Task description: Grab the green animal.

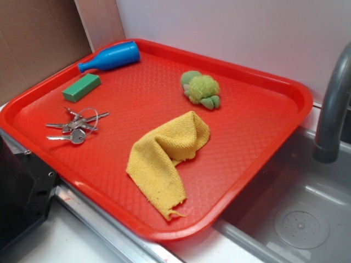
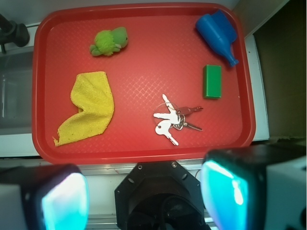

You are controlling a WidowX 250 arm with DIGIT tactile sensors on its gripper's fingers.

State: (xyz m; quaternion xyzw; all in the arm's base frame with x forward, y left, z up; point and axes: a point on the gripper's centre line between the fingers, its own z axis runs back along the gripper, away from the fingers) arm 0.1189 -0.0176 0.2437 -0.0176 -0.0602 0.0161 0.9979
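The green animal (image 1: 201, 90) (image 2: 109, 41), a small fuzzy yellow-green plush with duller green head and feet, lies on the red tray (image 1: 258, 137) (image 2: 144, 143) near its far side. In the wrist view it sits at the upper left, far from my gripper (image 2: 144, 196). The gripper hangs high above the tray's near edge, open, its two cyan pads (image 2: 64, 201) wide apart with nothing between them. The exterior view does not show the fingers.
On the tray lie a crumpled yellow cloth (image 1: 167, 156) (image 2: 88, 108), a bunch of keys (image 1: 77, 126) (image 2: 172, 120), a green block (image 1: 81, 87) (image 2: 212, 81) and a blue bottle (image 1: 109, 57) (image 2: 218, 33). A grey faucet (image 1: 334, 104) and sink (image 1: 301, 219) stand at the right.
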